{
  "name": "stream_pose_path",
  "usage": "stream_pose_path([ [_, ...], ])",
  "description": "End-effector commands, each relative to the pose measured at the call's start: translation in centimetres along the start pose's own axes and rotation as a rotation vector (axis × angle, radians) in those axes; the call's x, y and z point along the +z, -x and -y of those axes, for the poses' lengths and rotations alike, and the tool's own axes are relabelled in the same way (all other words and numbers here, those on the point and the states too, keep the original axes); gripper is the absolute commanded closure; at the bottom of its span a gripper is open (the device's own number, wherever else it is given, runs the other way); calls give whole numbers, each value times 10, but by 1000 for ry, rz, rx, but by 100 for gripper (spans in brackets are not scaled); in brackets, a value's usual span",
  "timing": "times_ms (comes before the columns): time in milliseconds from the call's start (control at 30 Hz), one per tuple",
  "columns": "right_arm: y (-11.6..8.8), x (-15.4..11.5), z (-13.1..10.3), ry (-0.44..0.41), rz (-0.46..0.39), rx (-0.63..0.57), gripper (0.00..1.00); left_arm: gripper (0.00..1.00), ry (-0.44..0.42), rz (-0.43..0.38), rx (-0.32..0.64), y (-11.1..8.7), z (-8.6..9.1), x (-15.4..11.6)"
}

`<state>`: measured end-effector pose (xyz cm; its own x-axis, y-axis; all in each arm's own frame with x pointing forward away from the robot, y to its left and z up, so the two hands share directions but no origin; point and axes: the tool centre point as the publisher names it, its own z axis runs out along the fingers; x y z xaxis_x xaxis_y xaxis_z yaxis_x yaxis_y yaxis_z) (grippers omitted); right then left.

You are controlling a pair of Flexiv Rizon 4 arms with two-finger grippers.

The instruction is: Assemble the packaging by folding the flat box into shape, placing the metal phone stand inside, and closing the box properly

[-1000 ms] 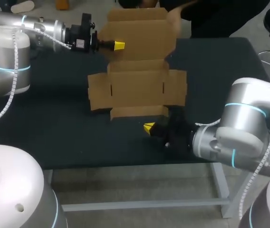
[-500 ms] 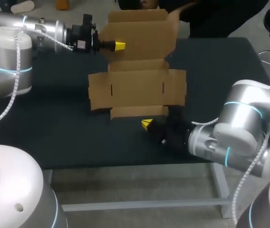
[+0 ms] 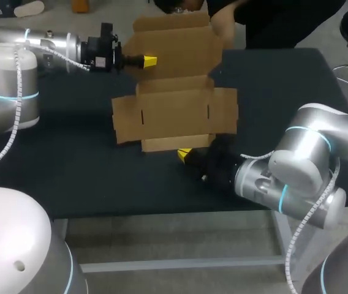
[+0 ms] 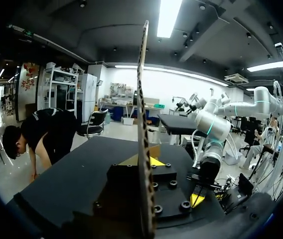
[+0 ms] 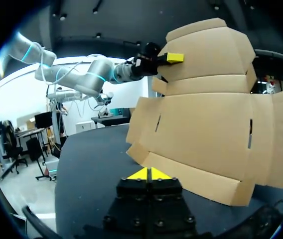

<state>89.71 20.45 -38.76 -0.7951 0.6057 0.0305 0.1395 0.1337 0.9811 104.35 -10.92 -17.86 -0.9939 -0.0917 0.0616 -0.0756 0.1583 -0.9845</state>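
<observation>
A flat brown cardboard box (image 3: 174, 113) lies unfolded on the black table (image 3: 70, 159). Its rear panel (image 3: 174, 46) stands raised, and my left gripper (image 3: 150, 60) is shut on that panel's left edge. In the left wrist view the panel (image 4: 142, 99) shows edge-on, rising from between the yellow tips of the left gripper (image 4: 142, 160). My right gripper (image 3: 184, 155) is shut and empty, low over the table, at the box's front flap (image 5: 191, 179). The right wrist view has the right gripper (image 5: 150, 174) just short of that flap, with the left gripper (image 5: 175, 58) high on the rear panel.
Side flaps (image 3: 128, 119) spread out flat to the left and right of the box. A person's arm (image 3: 223, 24) is close behind the raised panel at the table's far edge; I cannot tell whether it touches. Bare table lies left of the box.
My right gripper has slid left and closer to the box's front flap. The left gripper and the raised panel have shifted slightly left, and the box moved a little with them.
</observation>
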Motion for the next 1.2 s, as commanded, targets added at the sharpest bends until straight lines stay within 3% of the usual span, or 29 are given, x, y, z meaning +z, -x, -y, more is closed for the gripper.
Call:
stream_pose_path([
  [33,-1,7,0,6,123,-2,100,100,-6,-19,3,4,-3,-1],
  [633,20,29,9,-4,193,49,100,100,29,-74,56,-2,-6,3],
  [1200,35,49,7,-97,250,109,100,100,39,-83,63,-1,-7,5],
])
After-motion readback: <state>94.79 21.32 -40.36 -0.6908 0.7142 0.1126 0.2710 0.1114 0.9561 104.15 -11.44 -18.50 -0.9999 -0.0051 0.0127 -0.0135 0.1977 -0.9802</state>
